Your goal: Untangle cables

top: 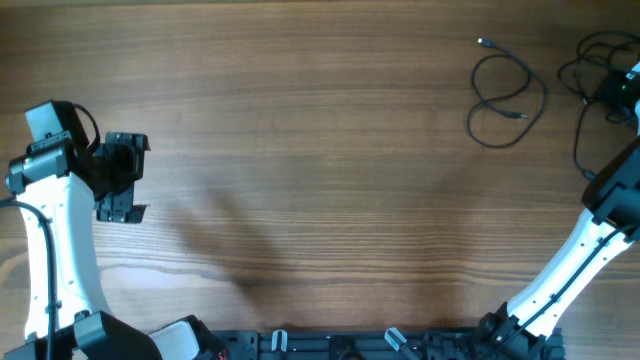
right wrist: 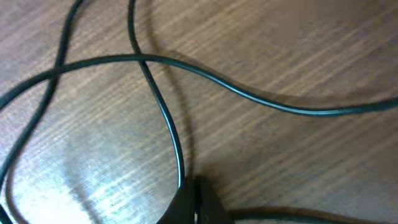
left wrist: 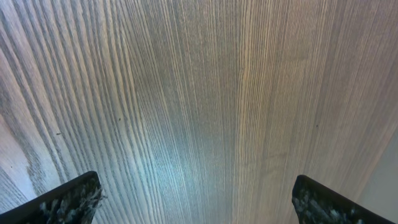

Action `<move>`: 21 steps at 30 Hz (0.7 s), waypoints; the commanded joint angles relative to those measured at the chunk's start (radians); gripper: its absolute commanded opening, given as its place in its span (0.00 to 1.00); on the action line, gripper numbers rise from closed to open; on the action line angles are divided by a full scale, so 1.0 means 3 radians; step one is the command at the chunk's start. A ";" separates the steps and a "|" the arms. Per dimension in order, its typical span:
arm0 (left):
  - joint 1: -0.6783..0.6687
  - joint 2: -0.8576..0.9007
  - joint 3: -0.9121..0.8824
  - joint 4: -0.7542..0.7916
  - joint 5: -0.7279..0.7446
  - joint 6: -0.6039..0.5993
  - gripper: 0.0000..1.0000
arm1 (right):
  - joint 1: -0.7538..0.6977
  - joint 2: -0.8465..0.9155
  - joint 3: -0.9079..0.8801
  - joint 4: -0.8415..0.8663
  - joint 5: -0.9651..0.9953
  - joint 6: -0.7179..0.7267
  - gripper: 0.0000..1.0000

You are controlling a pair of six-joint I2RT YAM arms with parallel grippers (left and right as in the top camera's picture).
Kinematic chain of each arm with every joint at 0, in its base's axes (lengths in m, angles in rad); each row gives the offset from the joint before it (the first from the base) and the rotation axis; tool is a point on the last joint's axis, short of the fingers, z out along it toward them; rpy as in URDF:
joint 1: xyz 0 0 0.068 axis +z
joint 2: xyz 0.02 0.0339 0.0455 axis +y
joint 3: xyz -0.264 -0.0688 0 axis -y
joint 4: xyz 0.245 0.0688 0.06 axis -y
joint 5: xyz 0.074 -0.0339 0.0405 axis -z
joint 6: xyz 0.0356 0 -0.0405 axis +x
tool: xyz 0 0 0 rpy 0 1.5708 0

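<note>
Right gripper sits low over the tangled cables at the far right edge of the wooden table, fingers pressed together and apparently pinching one thin black strand where it runs into the tips. The strand is best drawn out slowly toward bare wood, watching the crossing just ahead so no loop tightens. Left gripper hangs far left, fingers wide apart and holding nothing. One separated cable, a slack loop with silvery plugs, lies just left of the tangle.
</note>
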 commanded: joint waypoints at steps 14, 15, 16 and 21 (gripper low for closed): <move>-0.0015 -0.0061 0.0023 -0.0001 -0.0045 0.0041 1.00 | 0.0258 -0.0036 0.0014 0.0275 -0.0275 0.0383 0.04; -0.0015 -0.0061 0.0023 -0.0001 -0.0045 0.0041 1.00 | 0.0256 -0.0151 0.0014 0.0140 -0.0273 0.0381 0.04; -0.0015 -0.0061 0.0023 -0.0001 -0.0045 0.0041 1.00 | 0.0257 -0.0252 0.0014 -0.0055 -0.0273 0.0383 0.04; -0.0015 -0.0061 0.0023 -0.0001 -0.0045 0.0042 1.00 | 0.0333 -0.0303 -0.0014 -0.0748 0.0052 0.0395 0.04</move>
